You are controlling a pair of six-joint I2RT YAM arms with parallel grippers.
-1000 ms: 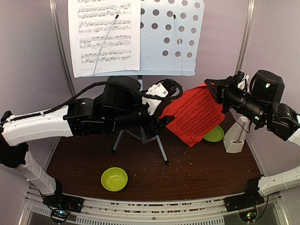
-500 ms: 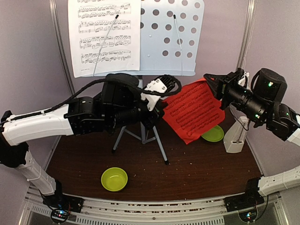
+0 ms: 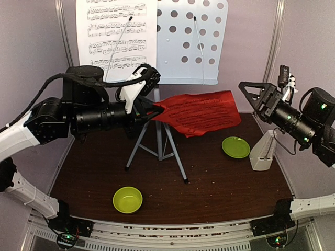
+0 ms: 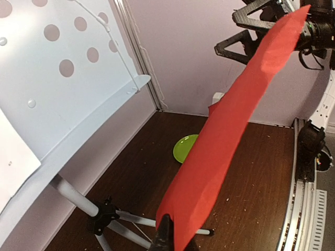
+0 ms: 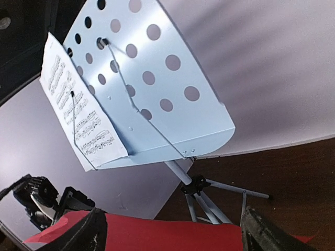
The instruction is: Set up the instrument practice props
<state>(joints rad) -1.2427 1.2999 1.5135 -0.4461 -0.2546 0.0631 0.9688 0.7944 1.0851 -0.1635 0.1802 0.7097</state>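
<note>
Brown table (image 3: 225, 183) w/ music stand (image 3: 188, 42) at back, white page (image 3: 118, 36) on its left half. Left gripper (image 3: 153, 111) pinches red page (image 3: 201, 112) by one edge, up by the ledge, prob. to fill the bare right half. Right gripper (image 3: 255, 98) has fingers spread wide, nothing in them.

Soft, even light falls from overhead in the top view. The dark tabletop (image 3: 225, 183) shows no glare, and the enclosure posts (image 3: 64, 31) bow slightly toward the frame edges. In the left wrist view the red page (image 4: 225, 136) is vividly lit and saturated — its near end, at the left pincer (image 4: 163, 238), goes soft. In the right wrist view the right pincer (image 5: 170, 230) has dark, blurred fingers (image 5: 264, 235), while the white page (image 5: 78, 115) is sharp — broad shadow bands cross the wall (image 5: 272, 63).
</note>
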